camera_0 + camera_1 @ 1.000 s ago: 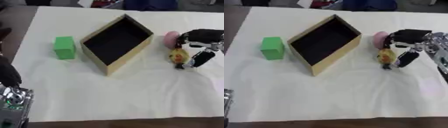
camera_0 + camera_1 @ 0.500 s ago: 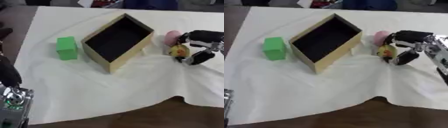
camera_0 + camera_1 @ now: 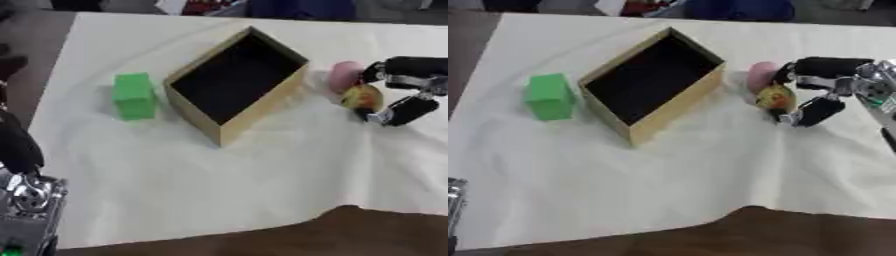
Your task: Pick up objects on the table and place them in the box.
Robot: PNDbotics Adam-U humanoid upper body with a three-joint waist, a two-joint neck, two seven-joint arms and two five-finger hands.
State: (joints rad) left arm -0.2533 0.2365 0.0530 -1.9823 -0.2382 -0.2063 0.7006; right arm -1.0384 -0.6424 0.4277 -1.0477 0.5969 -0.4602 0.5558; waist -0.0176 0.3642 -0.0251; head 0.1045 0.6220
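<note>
Right hand [image 3: 820,87] near the table's right edge, fingers and thumb curled around a yellow-and-red toy [image 3: 776,98], pink object [image 3: 760,75] touching it, open cardboard box [image 3: 653,83] mid-table, green block [image 3: 549,96] toward the left edge, white tablecloth [image 3: 684,170].

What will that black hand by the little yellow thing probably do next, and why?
Probably lift. The right hand has its fingers curled round the yellow object, which sits low beside the pink object. The open box stands to its left, so raising it clear of the cloth comes first.
</note>
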